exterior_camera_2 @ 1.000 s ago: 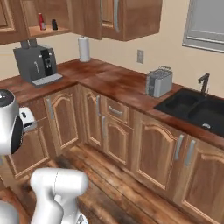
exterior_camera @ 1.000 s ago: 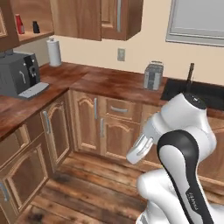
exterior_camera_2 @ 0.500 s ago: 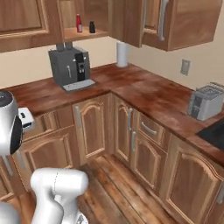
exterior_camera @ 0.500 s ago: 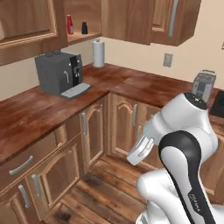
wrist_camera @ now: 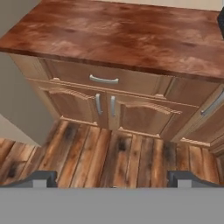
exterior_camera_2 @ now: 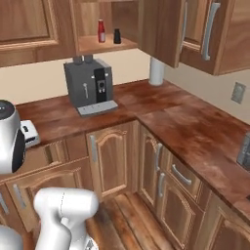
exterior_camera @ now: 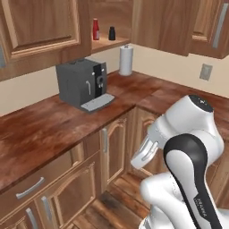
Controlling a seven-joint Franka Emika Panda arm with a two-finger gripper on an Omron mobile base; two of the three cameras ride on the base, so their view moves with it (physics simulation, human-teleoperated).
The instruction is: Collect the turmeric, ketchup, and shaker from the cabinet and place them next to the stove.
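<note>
From the left base view, the ketchup (exterior_camera: 95,29) and shaker (exterior_camera: 112,33) stand side by side on the open cabinet (exterior_camera: 106,44) shelf, above a coffee machine (exterior_camera: 82,83) on the tabletop (exterior_camera: 44,129); the turmeric may be hidden. The right base view shows the same pair high up. In the hand view, the end effector (wrist_camera: 113,178) is released and empty, aimed at floor and drawers, well below the shelf. This looks like the approach; next the arm must rise toward the shelf.
</note>
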